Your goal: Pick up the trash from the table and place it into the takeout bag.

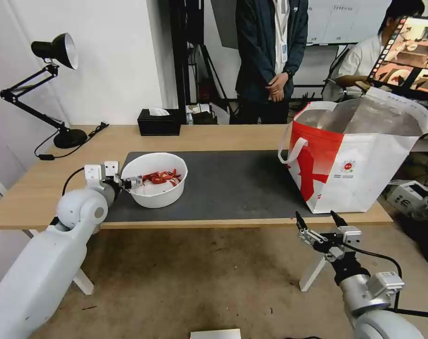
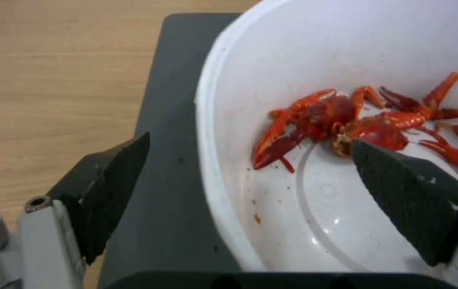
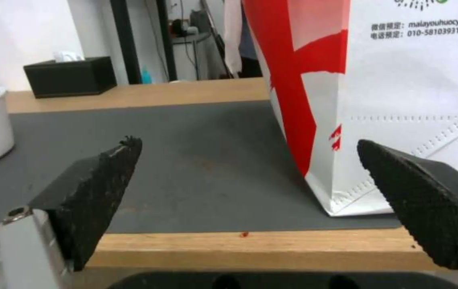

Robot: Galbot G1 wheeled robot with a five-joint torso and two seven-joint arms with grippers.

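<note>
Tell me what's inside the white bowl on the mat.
Red crayfish shells and claws lie in the white bowl. One finger of the left gripper reaches inside, covering part of the floor; the right gripper hangs off the table edge.

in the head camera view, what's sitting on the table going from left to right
Desk lamp → left gripper, open astride the left rim of the white bowl of red scraps → black tissue box, farther back → takeout bag. The right gripper hangs open just off the table's front edge.
</note>
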